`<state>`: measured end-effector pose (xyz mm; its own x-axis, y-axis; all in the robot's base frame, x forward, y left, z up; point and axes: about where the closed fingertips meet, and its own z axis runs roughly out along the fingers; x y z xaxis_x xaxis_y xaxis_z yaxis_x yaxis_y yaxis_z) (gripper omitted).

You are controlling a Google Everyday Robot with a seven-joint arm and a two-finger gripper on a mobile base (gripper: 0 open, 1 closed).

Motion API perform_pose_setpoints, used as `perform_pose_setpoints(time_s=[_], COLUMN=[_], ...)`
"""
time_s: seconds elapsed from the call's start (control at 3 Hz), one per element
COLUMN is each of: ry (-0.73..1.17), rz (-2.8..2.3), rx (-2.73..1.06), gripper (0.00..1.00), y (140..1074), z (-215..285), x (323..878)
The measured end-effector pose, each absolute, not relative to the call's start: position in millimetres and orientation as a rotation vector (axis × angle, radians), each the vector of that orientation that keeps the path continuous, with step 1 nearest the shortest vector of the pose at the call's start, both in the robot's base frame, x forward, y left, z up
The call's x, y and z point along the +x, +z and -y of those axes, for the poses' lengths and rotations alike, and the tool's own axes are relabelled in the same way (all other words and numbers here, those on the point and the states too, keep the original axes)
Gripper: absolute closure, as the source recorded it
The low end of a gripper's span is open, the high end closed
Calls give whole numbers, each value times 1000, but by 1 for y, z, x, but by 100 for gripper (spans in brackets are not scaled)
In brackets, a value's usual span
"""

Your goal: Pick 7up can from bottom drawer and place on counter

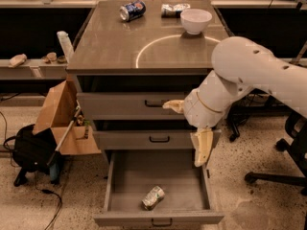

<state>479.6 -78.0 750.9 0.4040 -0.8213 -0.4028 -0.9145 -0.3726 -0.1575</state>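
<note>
Grey all over, the cabinet has its bottom drawer [144, 174] pulled fully out, so the opening part of the job looks done to me. The 7up can [153, 197] lies on its side on the drawer floor, near the front edge and about at the centre from side to side, touching nothing else. My end effector [184, 131] hangs in front of the two upper drawers, above the open drawer's right rear corner and well apart from the can. Its two tan fingers [203, 146] are spread wide, one pointing left across the top drawer front and the other pointing down, with nothing between them. So I judge the pick has not yet begun. I have to bring the arm down into the drawer, line up on the tipped can, close on it, lift it out past the drawer fronts, and set it on the desk [110, 42]. Up there a blue can [132, 10], a foil packet [171, 9] and a white bowl [195, 20] sit along the far edge, so I would aim nearer the front, by the pale arc mark.
</note>
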Motion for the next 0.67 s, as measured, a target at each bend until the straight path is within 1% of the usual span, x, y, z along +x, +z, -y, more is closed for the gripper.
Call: perform_pose_setpoints(time_s=[0.67], ry=[392], rz=[-1493], rx=[-2331], gripper=[0], y=[706], z=[62], x=[490])
